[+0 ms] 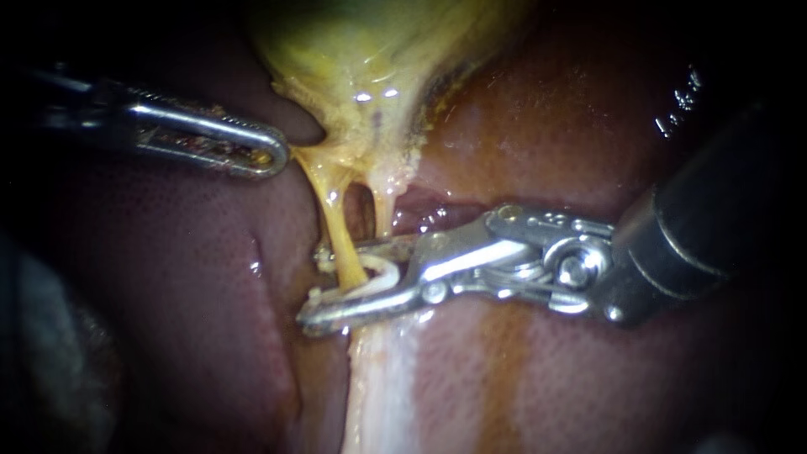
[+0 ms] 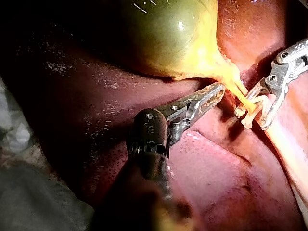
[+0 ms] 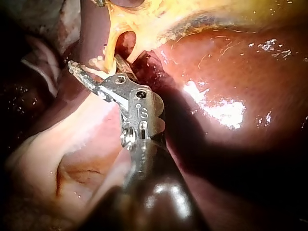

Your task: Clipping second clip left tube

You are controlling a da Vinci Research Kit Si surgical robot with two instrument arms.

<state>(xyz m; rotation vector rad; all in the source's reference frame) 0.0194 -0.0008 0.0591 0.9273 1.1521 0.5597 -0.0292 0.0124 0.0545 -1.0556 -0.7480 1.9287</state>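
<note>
Left tube: the yellow strand running from the neck of the gallbladder down to the liver. Low on its run it passes between the jaws of the right instrument.

Clip: white, spread in a V with one leg along each jaw. It straddles the left tube close to where the tube meets the liver. Both jaws bear on the clip from either side, so they hold it. They stand fairly wide and the clip is not pressed closed. In the endoscope view the jaw tips reach past the tube on its far side from the shaft.

Right tube: paler and shorter, just beside the left tube with a dark gap between them. It comes down to the edge of the upper jaw and looks to be outside the clip.

The right instrument's shaft comes in from the right and lies low over the liver. In the right wrist view its own jaws, the clip and, at the top edge, the left instrument's tip show at the tubes.

Left instrument: comes in from the left with its jaws lying together and nothing between them. The tip sits just beside the gallbladder's neck where the left tube starts — cannot tell whether it touches. It is clear of the right instrument.

Surroundings: the gallbladder is yellow-green and glossy. The liver around it is dark red and wet. A pale band runs on the liver from under the jaws, away from the tubes. Grey cloth shows beside the liver in the left wrist view.
</note>
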